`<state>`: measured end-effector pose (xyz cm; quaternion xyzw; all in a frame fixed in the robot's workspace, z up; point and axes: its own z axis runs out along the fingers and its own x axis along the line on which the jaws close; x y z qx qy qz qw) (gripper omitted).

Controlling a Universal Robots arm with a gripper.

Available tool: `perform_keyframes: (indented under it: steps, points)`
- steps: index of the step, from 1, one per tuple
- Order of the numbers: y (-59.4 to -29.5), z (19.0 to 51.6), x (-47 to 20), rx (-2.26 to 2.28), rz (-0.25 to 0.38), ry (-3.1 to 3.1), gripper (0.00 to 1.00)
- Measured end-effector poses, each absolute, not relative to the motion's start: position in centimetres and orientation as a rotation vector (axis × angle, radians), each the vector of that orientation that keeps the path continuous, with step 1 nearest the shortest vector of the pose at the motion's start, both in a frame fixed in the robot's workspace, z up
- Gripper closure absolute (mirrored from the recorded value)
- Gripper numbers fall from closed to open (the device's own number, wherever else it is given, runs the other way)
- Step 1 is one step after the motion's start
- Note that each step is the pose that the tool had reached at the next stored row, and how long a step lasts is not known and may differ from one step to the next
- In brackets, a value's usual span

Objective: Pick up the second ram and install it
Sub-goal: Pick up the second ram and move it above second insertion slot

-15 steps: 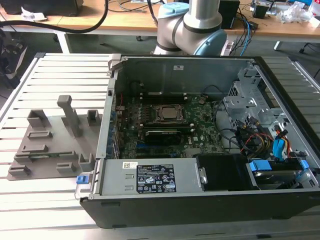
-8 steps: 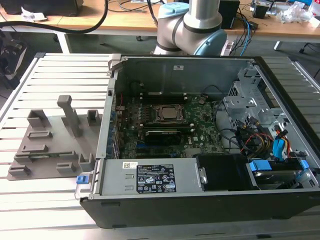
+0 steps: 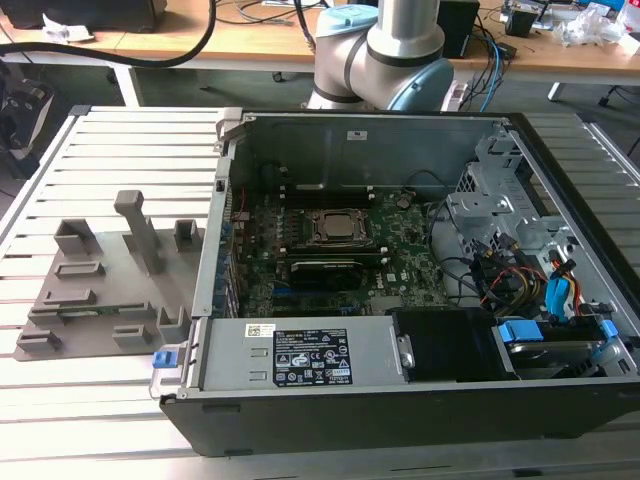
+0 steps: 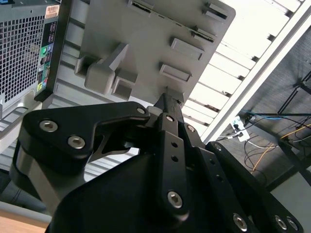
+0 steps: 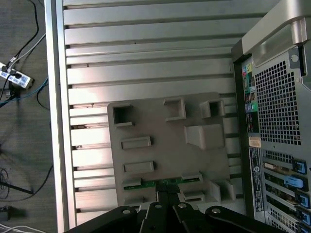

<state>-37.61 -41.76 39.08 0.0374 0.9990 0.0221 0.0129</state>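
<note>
Green second ram (image 5: 141, 184) lies in tray (image 5: 165, 145) below hand (image 5: 168, 191).

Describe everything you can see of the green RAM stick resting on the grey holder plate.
In the first wrist view the RAM stick shows as a thin, long, narrow green circuit-board strip. It rests lengthwise in a row of raised blocks near one edge of the grey holder plate, which lies beside the computer case. The gripper sits at its middle and hides that part; it does not touch the stick.
</note>
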Motion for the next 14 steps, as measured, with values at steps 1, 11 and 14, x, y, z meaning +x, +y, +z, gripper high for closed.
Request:
perform_keyframes:
  steps: [1,11,14]
  points:
    - [-41.87,39.07,-37.61,0.116,0.069,3.113,0.89]
    - [-42.63,38.99,-37.61,0.117,0.069,3.113,0.89]
    - [-42.67,38.97,-37.61,0.117,0.069,3.113,0.89]
